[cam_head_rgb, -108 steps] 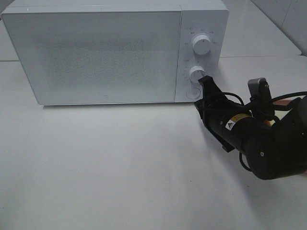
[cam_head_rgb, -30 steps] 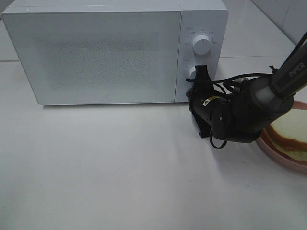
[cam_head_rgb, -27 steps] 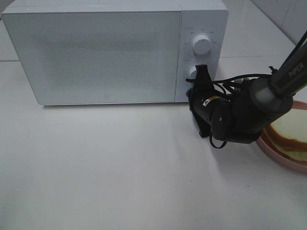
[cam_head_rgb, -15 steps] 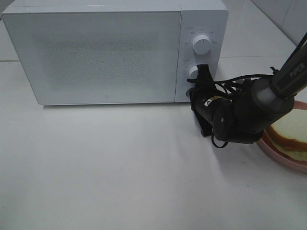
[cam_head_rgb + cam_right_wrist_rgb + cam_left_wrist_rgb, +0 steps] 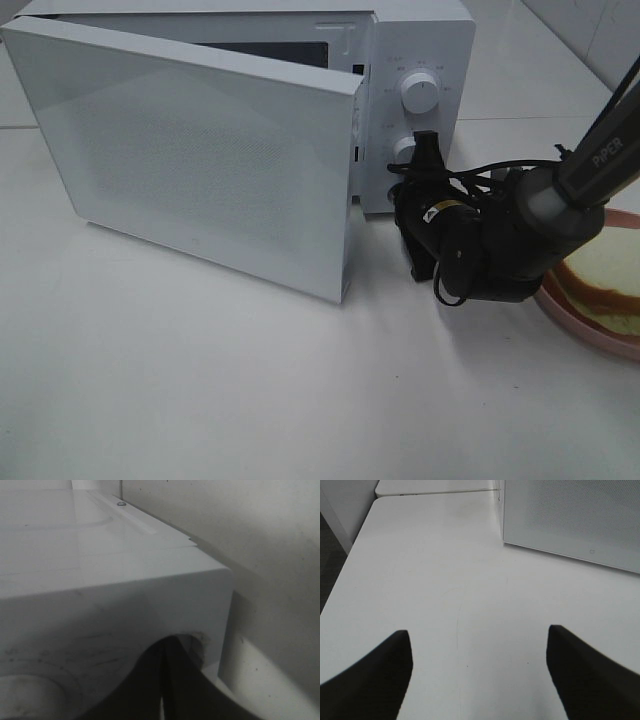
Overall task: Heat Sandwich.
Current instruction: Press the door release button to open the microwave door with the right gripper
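By microwave ctrl panel [image 5: 445, 60], R fingers [image 5: 425, 152] closed, empty; L fingers [image 5: 370, 675] spread wide over table [image 5: 445, 580]; door [image 5: 200, 160] ajar.

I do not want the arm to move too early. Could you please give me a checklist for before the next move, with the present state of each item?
1. The microwave door is unlatched: ok, it stands ajar.
2. Door swung wide enough: not ok, the gap looks too narrow.
3. The cavity is clear: cannot tell, the door hides most of it.
4. The right gripper is free: ok, shut, holding nothing.
5. The left gripper is ready: ok, open and empty above the table.
6. The sandwich sits on its pink plate: ok, though the arm hides part of it.
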Controlling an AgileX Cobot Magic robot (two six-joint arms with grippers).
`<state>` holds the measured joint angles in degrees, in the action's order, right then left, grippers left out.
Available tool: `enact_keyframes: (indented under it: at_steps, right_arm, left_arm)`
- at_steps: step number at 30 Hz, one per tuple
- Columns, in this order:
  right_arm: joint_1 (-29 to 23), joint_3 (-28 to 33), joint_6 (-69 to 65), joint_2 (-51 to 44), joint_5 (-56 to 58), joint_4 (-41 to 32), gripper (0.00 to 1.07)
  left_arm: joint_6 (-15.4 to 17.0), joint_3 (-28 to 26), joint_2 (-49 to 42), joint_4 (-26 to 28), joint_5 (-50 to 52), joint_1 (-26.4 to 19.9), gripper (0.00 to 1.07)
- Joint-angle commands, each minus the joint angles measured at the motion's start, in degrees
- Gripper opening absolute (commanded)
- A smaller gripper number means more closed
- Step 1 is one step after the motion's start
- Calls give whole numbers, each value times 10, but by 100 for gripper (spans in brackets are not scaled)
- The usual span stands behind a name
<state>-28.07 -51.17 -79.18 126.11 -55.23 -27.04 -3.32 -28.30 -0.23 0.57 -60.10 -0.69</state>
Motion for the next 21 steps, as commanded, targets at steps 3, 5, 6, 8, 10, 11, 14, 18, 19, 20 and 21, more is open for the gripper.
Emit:
enact_keyframes:
  at_steps: [3, 5, 6, 8, 10, 11, 14, 18, 19, 20, 21]
  right_arm:
    - [21, -43, -9, 8, -111, 8, 3]
    - [21, -43, -9, 8, -111, 7, 3]
    - [21, -43, -9, 8, -111, 7, 3]
    - [21, -43, -9, 8, -110, 7, 2]
    - [21, -43, -9, 8, -110, 7, 1]
    - [21, -43, -9, 8, -110, 7, 1]
    - [21, -43, -9, 8, -110, 7, 0]
    - [21, -43, -8, 8, -110, 7, 0]
    - [21, -43, -7, 8, -110, 7, 0]
    - [21, -43, -6, 8, -111, 7, 0]
    - [21, -44, -6, 12, -116, 7, 0]
  left_arm:
    - [0, 1, -13, -1, 7, 3, 69]
    - [0, 1, -13, -1, 7, 3, 69]
    - [0, 1, -13, -1, 7, 3, 69]
    - [0, 1, -13, -1, 7, 3, 69]
    - [0, 1, -13, -1, 7, 3, 69]
    - [0, 1, -13, -1, 7, 3, 69]
    - [0, 1, -13, -1, 7, 3, 69]
    - [0, 1, -13, -1, 7, 3, 69]
    - [0, 1, -13, -1, 7, 3, 69]
    - [0, 1, -13, -1, 7, 3, 69]
    - [0, 1, -13, -1, 7, 3, 69]
